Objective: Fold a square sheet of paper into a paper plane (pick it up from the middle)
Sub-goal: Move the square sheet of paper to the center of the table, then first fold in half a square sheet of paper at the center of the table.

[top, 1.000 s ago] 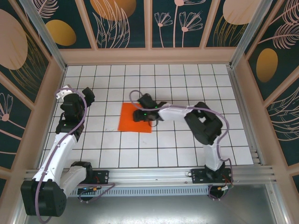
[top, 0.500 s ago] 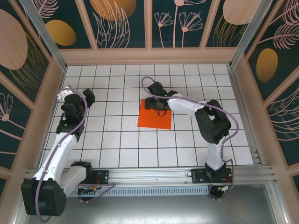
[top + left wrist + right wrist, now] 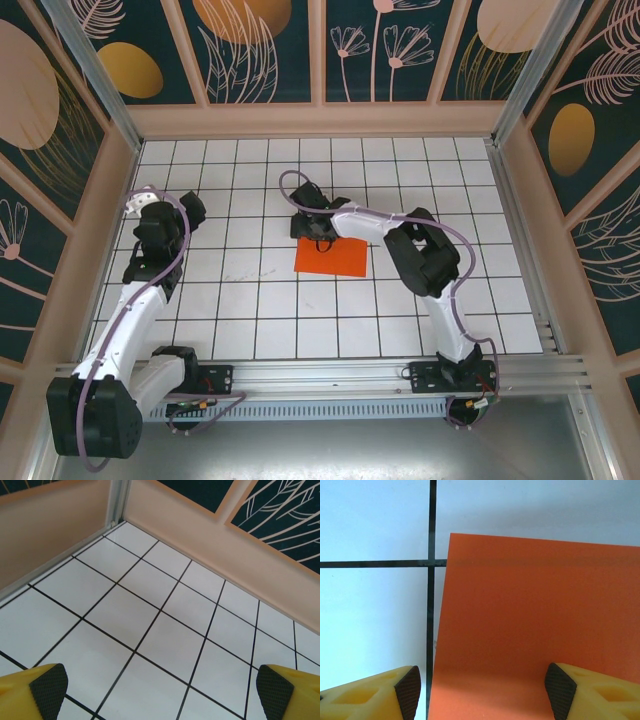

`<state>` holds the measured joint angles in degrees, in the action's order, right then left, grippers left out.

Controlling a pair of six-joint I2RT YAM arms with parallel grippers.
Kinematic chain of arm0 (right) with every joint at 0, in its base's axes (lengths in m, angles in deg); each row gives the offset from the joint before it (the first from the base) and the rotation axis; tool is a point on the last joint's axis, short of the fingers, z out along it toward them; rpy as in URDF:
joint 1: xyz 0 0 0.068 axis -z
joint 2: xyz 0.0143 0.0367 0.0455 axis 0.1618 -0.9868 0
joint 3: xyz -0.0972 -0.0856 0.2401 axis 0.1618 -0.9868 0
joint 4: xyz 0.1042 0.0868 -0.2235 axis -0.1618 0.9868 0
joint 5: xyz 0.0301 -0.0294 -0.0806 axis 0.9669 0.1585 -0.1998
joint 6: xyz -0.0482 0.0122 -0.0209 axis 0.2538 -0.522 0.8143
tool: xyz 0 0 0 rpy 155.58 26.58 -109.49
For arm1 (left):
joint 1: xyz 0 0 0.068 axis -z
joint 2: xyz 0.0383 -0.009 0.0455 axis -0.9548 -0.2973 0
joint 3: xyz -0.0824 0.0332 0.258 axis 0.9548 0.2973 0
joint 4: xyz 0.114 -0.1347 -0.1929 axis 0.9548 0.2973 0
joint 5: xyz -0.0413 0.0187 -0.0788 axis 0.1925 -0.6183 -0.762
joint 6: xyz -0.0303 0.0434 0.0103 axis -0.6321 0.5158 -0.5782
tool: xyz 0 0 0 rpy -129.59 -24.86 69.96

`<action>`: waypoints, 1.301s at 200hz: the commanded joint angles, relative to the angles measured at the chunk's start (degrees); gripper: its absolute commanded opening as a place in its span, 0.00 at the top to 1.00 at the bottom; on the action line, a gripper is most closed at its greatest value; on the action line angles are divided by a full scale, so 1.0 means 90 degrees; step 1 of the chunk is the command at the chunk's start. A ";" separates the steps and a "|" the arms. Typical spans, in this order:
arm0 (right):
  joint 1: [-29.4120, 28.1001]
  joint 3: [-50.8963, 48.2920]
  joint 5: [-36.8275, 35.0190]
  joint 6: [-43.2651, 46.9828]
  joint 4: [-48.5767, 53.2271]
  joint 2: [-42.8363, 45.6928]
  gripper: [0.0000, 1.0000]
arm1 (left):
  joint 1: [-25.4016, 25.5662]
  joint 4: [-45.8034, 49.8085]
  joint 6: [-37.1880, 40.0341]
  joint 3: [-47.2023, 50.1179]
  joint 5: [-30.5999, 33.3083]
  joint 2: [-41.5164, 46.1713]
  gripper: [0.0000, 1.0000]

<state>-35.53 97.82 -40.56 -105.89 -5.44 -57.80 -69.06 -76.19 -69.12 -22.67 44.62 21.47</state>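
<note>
Two arms, top view: the right gripper [image 3: 320,238] reached to the far edge of the square sheet of paper [image 3: 331,258], which lay flat on the white tiled table [image 3: 240,310] near its middle. The left gripper [image 3: 145,202] hung well apart, over the left-hand tiles.
Sheet outline, top view: it read as a rectangle wider than deep. Whether it was folded once or partly covered by the gripper could not be told.
Left wrist view: the left gripper [image 3: 160,690] stood wide open over bare tiles near a wall corner, with nothing between its pads [image 3: 49,685].
Right wrist view: the right gripper [image 3: 482,692] had its jaws apart and empty, low over the sheet. One pad [image 3: 409,690] sat over white tile just beside the sheet's edge, the other over the orange.
Sheet surface, right wrist view: smooth, with no crease in the part shown.
Progress: early, by my reading. No pointed nose and no wings showed, so no paper plane yet.
Left to do: probably nearly all the folding, and the pick-up from the middle.
</note>
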 commanded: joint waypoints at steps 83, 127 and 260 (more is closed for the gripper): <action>-0.0812 -0.2158 0.0044 -0.0623 0.0847 0.1833 0.27 | -0.0028 -0.0163 -0.0147 0.0056 -0.0253 -0.0205 0.02; -0.0648 -0.2489 -0.0430 -0.1394 0.1331 0.2462 0.01 | -0.0026 -0.0120 -0.0135 0.0017 -0.0416 -0.0278 0.02; -0.0565 -0.2675 -0.0130 -0.1002 0.1364 0.1596 0.05 | -0.0024 -0.0057 -0.0083 -0.0137 -0.0853 -0.0635 0.01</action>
<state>-40.67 75.26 -42.87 -115.53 6.08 -40.12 -69.06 -76.17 -69.84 -22.48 37.61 16.05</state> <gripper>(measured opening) 0.967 0.986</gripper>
